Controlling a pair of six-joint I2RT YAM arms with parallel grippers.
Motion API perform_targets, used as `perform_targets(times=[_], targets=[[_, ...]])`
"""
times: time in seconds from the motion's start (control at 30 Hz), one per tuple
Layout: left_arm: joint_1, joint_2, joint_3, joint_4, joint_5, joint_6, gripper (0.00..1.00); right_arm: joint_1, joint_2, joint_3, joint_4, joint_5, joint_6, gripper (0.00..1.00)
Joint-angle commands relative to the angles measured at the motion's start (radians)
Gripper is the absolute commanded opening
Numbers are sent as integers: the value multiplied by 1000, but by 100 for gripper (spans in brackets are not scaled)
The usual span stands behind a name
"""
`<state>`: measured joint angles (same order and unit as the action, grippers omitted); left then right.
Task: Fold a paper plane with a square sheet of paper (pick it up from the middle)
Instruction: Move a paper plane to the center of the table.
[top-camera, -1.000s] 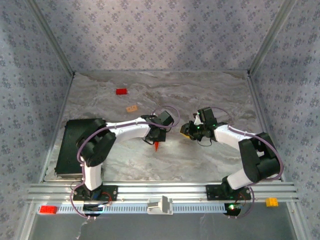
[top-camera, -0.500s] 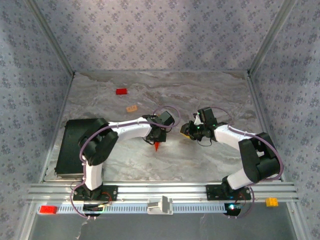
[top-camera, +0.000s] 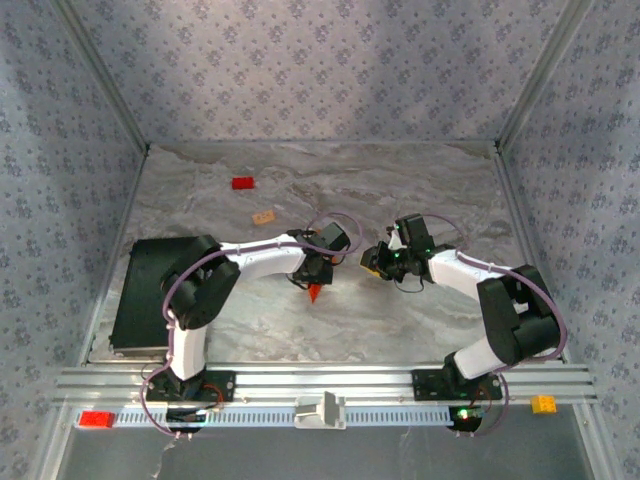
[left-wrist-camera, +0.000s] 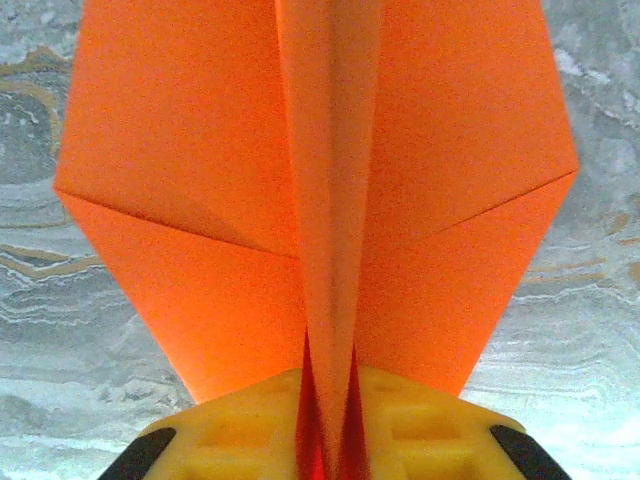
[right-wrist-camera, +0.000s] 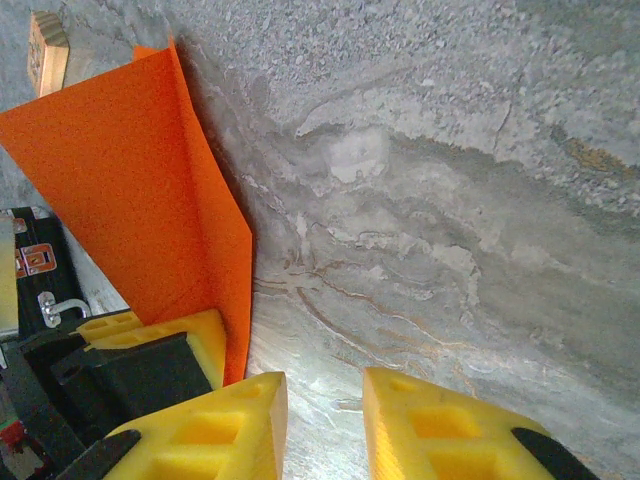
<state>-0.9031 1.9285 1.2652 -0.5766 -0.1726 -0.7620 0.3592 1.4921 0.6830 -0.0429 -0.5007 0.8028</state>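
The plane (left-wrist-camera: 330, 200) looks fully folded: pointed wings and a centre crease. It stands over the surface (right-wrist-camera: 450, 200), crease between the left fingers (left-wrist-camera: 230, 430); whether they pinch it I cannot tell. The right fingers (right-wrist-camera: 430, 420) gape empty beside it. Only release seems left.

On the left: bent at the dark elbow, then along the white left arm (top-camera: 255, 258) rightward toward the middle. Yellow-fingered left pincer (left-wrist-camera: 327, 400), jaws close on either side of the centre fold of the bright orange paper plane (left-wrist-camera: 320, 150); unclear whether pinching. On the right: white right arm (top-camera: 465, 270) bent likewise, reaching leftward; yellow-fingered right pincer (right-wrist-camera: 322, 400) parted, holding nothing.
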Motion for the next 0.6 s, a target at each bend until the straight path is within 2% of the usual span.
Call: perform_targets(times=[0.0, 0.23, 0.57], targets=[[-6, 45, 7, -37, 7, -29, 20, -2, 0, -10, -26, 7, -12, 27], [-19, 64, 31, -53, 12, -61, 29, -4, -2, -12, -29, 5, -14, 27], [-30, 79, 63, -94, -11, -132, 31, -17, -21, -14, -41, -1, -21, 28]])
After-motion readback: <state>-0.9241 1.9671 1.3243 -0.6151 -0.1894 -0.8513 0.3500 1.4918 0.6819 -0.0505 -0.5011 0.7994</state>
